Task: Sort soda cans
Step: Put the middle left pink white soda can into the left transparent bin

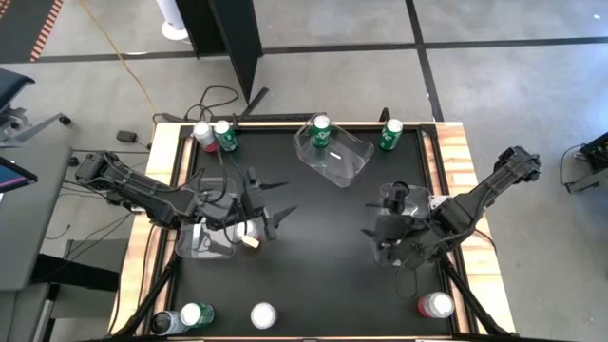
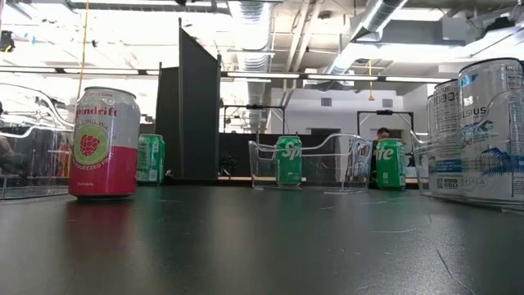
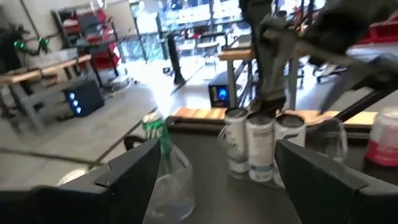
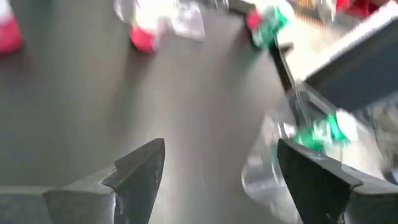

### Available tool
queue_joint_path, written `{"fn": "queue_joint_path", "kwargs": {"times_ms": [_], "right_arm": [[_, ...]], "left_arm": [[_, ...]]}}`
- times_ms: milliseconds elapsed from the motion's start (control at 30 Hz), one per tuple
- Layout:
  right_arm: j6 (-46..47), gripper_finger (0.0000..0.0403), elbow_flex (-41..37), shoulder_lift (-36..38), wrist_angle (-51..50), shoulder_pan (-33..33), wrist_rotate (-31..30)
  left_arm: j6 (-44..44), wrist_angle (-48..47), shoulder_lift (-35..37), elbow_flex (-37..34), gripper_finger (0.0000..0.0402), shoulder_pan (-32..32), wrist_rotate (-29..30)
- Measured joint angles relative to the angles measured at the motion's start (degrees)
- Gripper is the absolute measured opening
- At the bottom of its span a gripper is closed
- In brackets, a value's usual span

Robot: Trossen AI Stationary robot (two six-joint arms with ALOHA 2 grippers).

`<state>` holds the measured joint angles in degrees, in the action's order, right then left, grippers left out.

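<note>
The red-and-white raspberry-print soda can is standing nearest the low camera, upright on the dark worktop, with silver-and-blue cans crowding the opposite edge of that view inside a clear plastic bin. In the high view, a silver-topped red can is sitting at the near edge, just past the right end effector. A white-topped can and a green can are waiting at that same edge, nearer the left end effector. Farther off, beyond both end effectors, a green can is standing in a clear rectangular plastic bin, another green can at the far right corner, and a red and green pair at the far left.

These cans are looking like thin aluminium: rigid if full, easily dented if empty, smooth and likely slippery. The safest hold is probably across the mid-body, squarely, not at the rim.

Both end effectors are hovering with fingers spread apart, holding nothing. The left is hanging beside a clear bin, the right next to another holding dark-topped silver cans.
</note>
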<state>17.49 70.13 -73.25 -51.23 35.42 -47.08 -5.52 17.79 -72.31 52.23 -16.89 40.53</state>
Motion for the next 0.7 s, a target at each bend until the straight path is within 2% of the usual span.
{"fn": "queue_joint_path", "kwargs": {"times_ms": [133, 233, 367, 500, 567, 700], "right_arm": [[-10.75, 0.0329, 0.00, 0.00, 11.08, -0.37, 0.92], [-16.46, 0.0329, 0.00, 0.00, 16.46, 0.11, 4.27], [-19.31, 0.0329, 0.00, 0.00, 17.67, 1.57, 5.89], [-19.73, 0.0329, -0.02, 0.39, 16.28, 3.69, 5.88], [-20.69, 0.0329, -0.02, 0.74, 16.15, 4.77, 4.91], [-22.53, 0.0329, -0.02, 1.40, 14.97, 7.04, 2.74]], "left_arm": [[3.95, -3.92, 0.00, 0.00, 0.0309, 2.33, 0.02], [7.51, -8.40, 0.00, 0.00, 0.0309, 3.75, -0.85], [11.81, -15.34, 0.00, 0.00, 0.0309, 2.23, -1.65], [14.29, -21.16, 0.74, 0.45, 0.0309, -1.00, -0.04], [16.97, -27.96, 0.84, 3.07, 0.0309, -2.20, -0.37], [26.64, -48.10, 0.12, 10.72, 0.0309, -4.23, -3.21]]}}
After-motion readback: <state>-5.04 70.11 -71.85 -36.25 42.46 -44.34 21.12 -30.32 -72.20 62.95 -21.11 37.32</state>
